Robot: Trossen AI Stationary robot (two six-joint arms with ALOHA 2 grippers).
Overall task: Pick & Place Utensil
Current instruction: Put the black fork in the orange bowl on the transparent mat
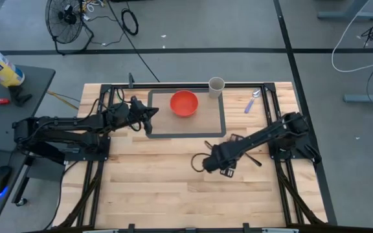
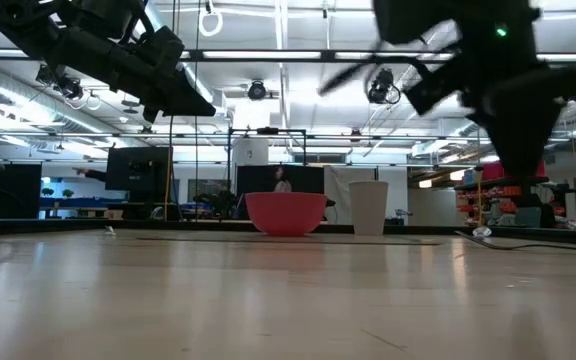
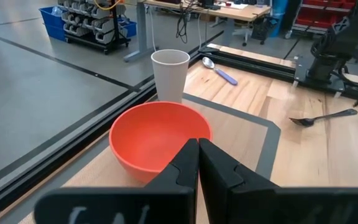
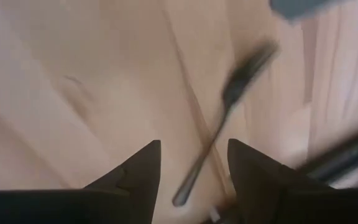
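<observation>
A black fork (image 3: 322,117) lies flat on the wood just past the grey mat's right edge. In the right wrist view the fork (image 4: 229,106) shows blurred on the table, below and between my open right fingers. My right gripper (image 4: 194,144) hangs above the table's middle (image 1: 203,163), well off the surface in the low view (image 2: 488,70), and touches nothing. My left gripper (image 3: 197,143) is shut and empty, hovering at the mat's left edge (image 1: 151,120) beside the red bowl (image 3: 157,140).
The red bowl (image 1: 184,103) stands on the grey mat (image 1: 220,129). A white cup (image 1: 216,85) stands at the mat's far right corner. A spoon with a purple handle (image 1: 251,102) lies near the far right edge. The near half of the wooden table (image 1: 173,194) is bare.
</observation>
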